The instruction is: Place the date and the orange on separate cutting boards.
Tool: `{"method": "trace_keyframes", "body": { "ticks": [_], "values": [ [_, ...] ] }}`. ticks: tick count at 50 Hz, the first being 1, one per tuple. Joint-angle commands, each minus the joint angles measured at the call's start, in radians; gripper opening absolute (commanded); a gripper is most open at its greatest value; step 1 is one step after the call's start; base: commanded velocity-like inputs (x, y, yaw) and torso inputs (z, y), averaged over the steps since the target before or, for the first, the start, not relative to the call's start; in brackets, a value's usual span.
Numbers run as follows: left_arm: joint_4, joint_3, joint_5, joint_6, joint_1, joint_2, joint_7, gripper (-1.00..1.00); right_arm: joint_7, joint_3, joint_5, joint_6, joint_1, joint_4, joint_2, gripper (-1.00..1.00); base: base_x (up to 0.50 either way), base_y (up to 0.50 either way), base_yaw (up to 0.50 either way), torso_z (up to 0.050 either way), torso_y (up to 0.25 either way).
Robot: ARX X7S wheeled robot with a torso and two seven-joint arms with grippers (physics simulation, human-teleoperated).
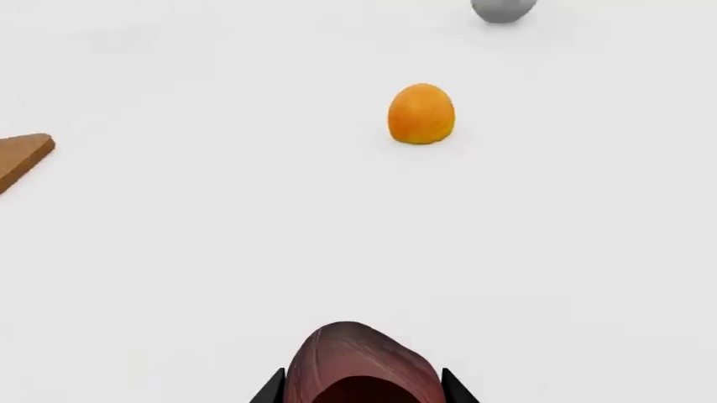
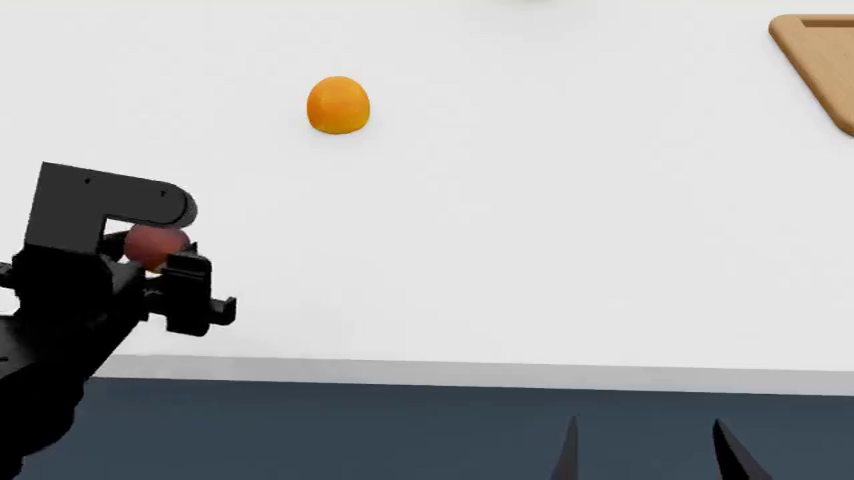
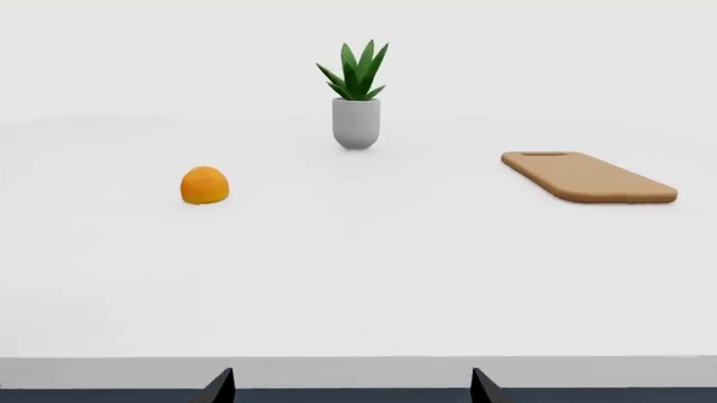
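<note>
My left gripper is shut on the dark reddish-brown date, held above the white table near its front left. In the left wrist view the date fills the space between the two black fingertips. Further back on the table the orange sits alone, and it also shows in both wrist views. One tan cutting board lies at the far right with nothing on it. The corner of a brown board shows in the left wrist view. My right gripper hangs open and empty in front of the table edge.
A grey pot with a green plant stands at the back of the table, beyond the orange; its base shows in the left wrist view. The table's front edge runs above a dark floor.
</note>
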Motion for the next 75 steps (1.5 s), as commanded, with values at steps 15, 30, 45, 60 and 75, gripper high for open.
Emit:
{"method": "trace_keyframes", "body": {
  "ticks": [15, 30, 45, 60, 75],
  "values": [
    [0.718, -0.593, -0.304, -0.099, 0.493, -0.228, -0.126, -1.00, 0.050, 0.232, 0.132, 0.132, 0.035, -0.141, 0.076, 1.00, 0.03, 0.00, 0.00, 0.000, 0.000],
    [0.769, -0.662, -0.364, -0.139, 0.483, -0.258, -0.146, -1.00, 0.240, 0.191, 0.295, 0.095, 0.030, -0.189, 0.276, 1.00, 0.49, 0.00, 0.00, 0.000, 0.000],
    [0.765, -0.666, -0.364, -0.135, 0.498, -0.274, -0.142, -1.00, 0.342, 0.126, 0.372, -0.011, 0.014, -0.173, 0.374, 1.00, 0.50, 0.02, 0.00, 0.000, 0.001],
    [0.761, -0.677, -0.369, -0.130, 0.510, -0.287, -0.140, -1.00, 0.369, 0.117, 0.404, -0.040, 0.013, -0.173, 0.399, 1.00, 0.50, 0.16, 0.00, 0.000, 0.001],
    [0.758, -0.656, -0.361, -0.119, 0.518, -0.285, -0.140, -1.00, 0.400, 0.117, 0.413, -0.079, -0.008, -0.175, 0.433, 1.00, 0.50, 0.27, 0.00, 0.000, 0.001]
  ]
}}
